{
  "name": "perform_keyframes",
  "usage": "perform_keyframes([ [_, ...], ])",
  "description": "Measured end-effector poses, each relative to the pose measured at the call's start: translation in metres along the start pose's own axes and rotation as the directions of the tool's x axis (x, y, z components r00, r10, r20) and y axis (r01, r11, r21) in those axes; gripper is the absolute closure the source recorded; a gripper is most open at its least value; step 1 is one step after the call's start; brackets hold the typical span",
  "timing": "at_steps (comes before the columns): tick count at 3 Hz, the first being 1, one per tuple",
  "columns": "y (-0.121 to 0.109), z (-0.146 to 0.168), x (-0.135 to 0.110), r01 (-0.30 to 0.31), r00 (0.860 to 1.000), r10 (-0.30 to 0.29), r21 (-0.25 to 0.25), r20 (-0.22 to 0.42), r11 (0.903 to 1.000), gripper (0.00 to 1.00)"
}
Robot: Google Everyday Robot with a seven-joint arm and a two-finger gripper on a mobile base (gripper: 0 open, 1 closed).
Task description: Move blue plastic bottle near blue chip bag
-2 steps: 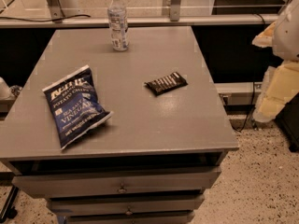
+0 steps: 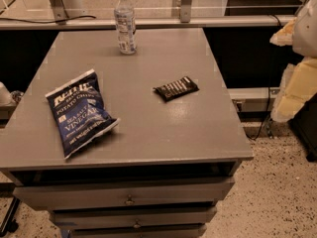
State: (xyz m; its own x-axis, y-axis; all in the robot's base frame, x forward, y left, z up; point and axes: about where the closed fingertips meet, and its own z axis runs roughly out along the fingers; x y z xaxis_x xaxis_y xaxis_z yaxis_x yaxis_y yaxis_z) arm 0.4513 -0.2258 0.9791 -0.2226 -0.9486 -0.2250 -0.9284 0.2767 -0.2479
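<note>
The blue plastic bottle (image 2: 125,21) stands upright at the far edge of the grey table (image 2: 163,128), clear with a white cap and a white-and-blue label. The blue chip bag (image 2: 79,112) lies flat at the table's front left, lettering up. The two are well apart, with the bottle far behind the bag and a little to its right. My gripper is partly in view. Only a pale white and yellowish part of it shows at the right edge, beside the table and off its surface.
A small black snack wrapper (image 2: 176,88) lies right of the table's middle. The table has drawers (image 2: 129,198) in its front. A rail and glass partition (image 2: 148,20) run behind the far edge. Speckled floor (image 2: 277,192) lies to the right.
</note>
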Motion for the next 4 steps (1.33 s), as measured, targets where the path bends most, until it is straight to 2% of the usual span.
perform_keyframes([
  [1, -0.034, 0.022, -0.011, -0.049, 0.994, 0.048, 0.003, 0.093, 0.9988, 0.00],
  [2, -0.069, 0.053, -0.047, -0.079, 0.972, 0.076, 0.002, 0.221, 0.9969, 0.00],
  [3, -0.112, 0.075, -0.096, -0.108, 0.931, 0.094, 0.021, 0.352, 0.9939, 0.00],
  [4, -0.148, 0.089, -0.146, -0.165, 0.874, 0.136, 0.021, 0.466, 0.9861, 0.00],
])
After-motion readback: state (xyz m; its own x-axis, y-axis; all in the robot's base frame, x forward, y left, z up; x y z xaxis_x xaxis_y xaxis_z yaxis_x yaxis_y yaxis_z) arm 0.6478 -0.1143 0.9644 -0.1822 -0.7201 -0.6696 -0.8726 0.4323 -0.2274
